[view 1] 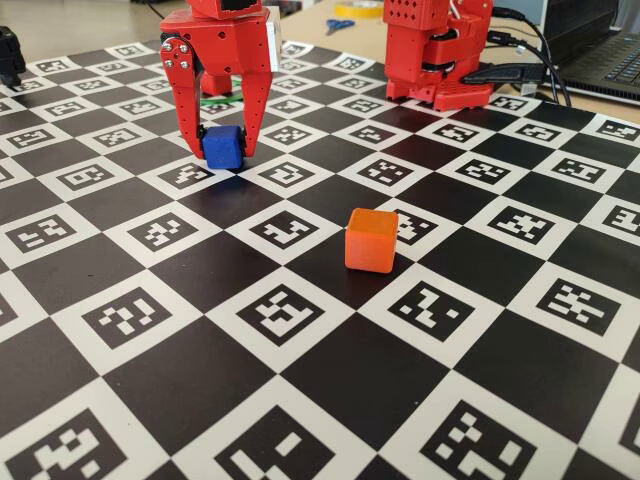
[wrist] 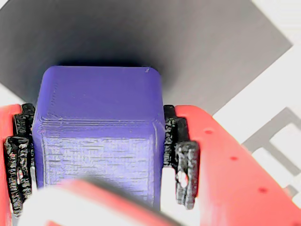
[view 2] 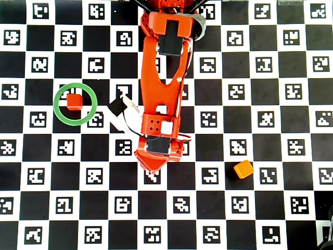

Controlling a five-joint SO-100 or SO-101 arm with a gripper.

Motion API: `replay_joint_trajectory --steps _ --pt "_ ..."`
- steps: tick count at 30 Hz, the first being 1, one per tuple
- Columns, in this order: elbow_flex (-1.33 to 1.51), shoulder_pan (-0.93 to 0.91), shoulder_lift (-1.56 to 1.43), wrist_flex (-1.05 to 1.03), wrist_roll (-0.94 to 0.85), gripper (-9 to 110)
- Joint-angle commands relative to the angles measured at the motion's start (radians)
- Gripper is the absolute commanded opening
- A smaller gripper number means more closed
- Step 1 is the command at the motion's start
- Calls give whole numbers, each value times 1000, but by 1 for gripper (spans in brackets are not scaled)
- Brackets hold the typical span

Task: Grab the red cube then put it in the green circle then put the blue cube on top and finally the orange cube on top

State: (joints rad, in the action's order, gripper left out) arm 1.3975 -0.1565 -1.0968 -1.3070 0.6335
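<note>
My red gripper (view 1: pixel 220 150) points down and is shut on the blue cube (view 1: pixel 222 146), which is at or just above the board. In the wrist view the black pads (wrist: pixel 181 157) press both sides of the blue cube (wrist: pixel 99 103), with the gripper (wrist: pixel 99 141) around it. From overhead, the red cube (view 2: pixel 73 101) lies inside the green circle (view 2: pixel 94 104), left of my arm (view 2: pixel 161 94); the arm hides the blue cube there. The orange cube (view 1: pixel 371 240) stands alone on the board, right of the gripper and nearer the camera, and shows overhead as the orange cube (view 2: pixel 243 169).
The surface is a black-and-white marker checkerboard (view 1: pixel 300 400). The arm's red base (view 1: pixel 430 50) stands at the back, with cables and a laptop (view 1: pixel 600 50) to its right. Scissors (view 1: pixel 338 25) and a yellow tape roll (view 1: pixel 358 8) lie behind the board.
</note>
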Motion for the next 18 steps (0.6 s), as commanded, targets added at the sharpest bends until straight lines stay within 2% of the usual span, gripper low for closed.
replay_joint_trajectory --steps 1,18 --pt "-60 -29 -175 -60 -46 11" --pt "-91 -209 -407 -264 -462 10"
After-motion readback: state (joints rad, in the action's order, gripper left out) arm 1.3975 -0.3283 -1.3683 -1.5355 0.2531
